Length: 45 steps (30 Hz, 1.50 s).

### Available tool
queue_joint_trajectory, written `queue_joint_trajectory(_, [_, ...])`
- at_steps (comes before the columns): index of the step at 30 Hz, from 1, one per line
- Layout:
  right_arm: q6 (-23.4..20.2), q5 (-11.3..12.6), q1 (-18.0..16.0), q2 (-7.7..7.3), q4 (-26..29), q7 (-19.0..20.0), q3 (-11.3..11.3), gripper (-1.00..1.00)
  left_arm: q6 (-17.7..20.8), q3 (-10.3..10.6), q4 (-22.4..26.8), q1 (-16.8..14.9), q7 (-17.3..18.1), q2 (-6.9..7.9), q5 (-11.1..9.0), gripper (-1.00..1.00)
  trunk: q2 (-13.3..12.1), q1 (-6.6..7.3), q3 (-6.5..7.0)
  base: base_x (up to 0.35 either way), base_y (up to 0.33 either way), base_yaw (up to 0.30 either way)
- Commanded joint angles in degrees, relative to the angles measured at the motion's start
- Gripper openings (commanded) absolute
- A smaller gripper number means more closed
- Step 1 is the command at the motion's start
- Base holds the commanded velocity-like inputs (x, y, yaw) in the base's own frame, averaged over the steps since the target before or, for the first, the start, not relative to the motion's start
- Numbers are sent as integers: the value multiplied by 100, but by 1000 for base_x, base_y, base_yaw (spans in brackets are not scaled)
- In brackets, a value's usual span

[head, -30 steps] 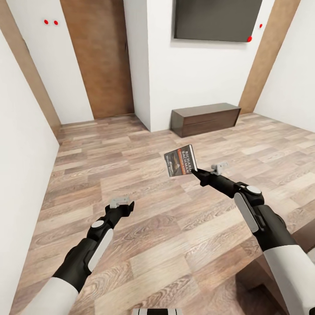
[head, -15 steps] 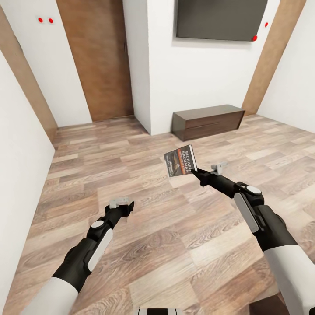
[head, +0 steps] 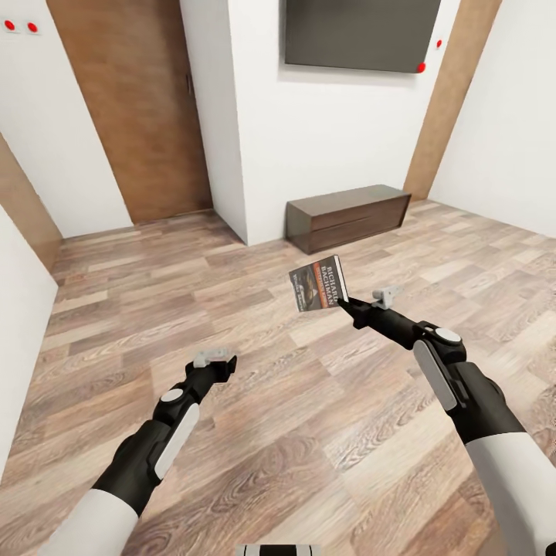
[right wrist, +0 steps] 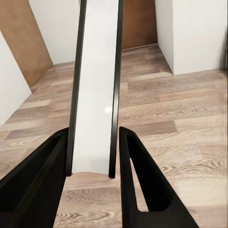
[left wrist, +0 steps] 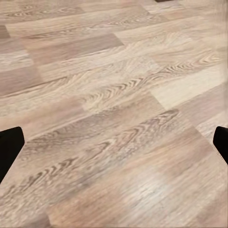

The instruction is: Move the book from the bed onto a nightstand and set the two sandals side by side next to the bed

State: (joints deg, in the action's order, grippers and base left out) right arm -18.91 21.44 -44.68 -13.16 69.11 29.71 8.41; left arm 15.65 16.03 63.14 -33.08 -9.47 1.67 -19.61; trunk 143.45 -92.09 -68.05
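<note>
The book [head: 318,284], a thick hardcover with a dark cover and an orange band, hangs above the wood floor, tilted. My right gripper [head: 347,305] is shut on its lower corner. In the right wrist view the book [right wrist: 97,90] stands edge-on between the two black fingers [right wrist: 142,185]. My left gripper [head: 224,361] is held low over the floor, open and holding nothing; its fingertips [left wrist: 9,147] sit far apart at the frame's edges. The bed, the nightstand and the sandals are out of view.
A low, long dark brown cabinet [head: 347,216] stands against the white wall under a dark wall panel [head: 359,31]. A brown wooden door [head: 131,108] is at the back left. A white wall [head: 15,309] runs close on the left. Plank floor [head: 255,432] lies ahead.
The whole picture has shifted, so the camera has moved: the cabinet and door sit further left and the left wall has drawn back. Both arms and the book keep their pose.
</note>
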Motion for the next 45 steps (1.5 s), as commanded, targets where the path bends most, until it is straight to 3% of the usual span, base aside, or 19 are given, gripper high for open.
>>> queue_joint_trajectory(1, [-52, 77, -6, -2, 6, -8, 5, -100, 17, 23, 11, -3, -56, 9, -60, 100, 2, -2, -5, 310, 208, -269])
queue_joint_trajectory(33, [-51, 88, -6, -2, 6, 22, 5, -100, 25, 23, -23, -1, -55, 10, -57, 100, 2, -2, -5, 311, 157, -272])
queue_joint_trajectory(36, [-53, 88, -6, -2, 1, 18, 5, -100, 24, 23, -33, -1, -55, 9, 13, 100, 2, -2, -5, 328, 48, -272])
queue_joint_trajectory(37, [-52, 88, -6, -2, -2, 13, 7, -100, 23, 23, -39, 0, -52, 5, 196, 100, 2, -2, -5, 331, 8, -272])
queue_joint_trajectory(38, [-53, 88, -6, -2, -2, 11, 9, -100, 22, 23, -39, 1, -50, 3, 233, 100, 2, -2, -5, 331, 5, -272])
queue_joint_trajectory(45, [-51, 88, -5, -2, -3, 8, 6, -100, 25, 23, -39, 0, -36, 0, 296, 100, 2, -2, -5, 332, 1, -272])
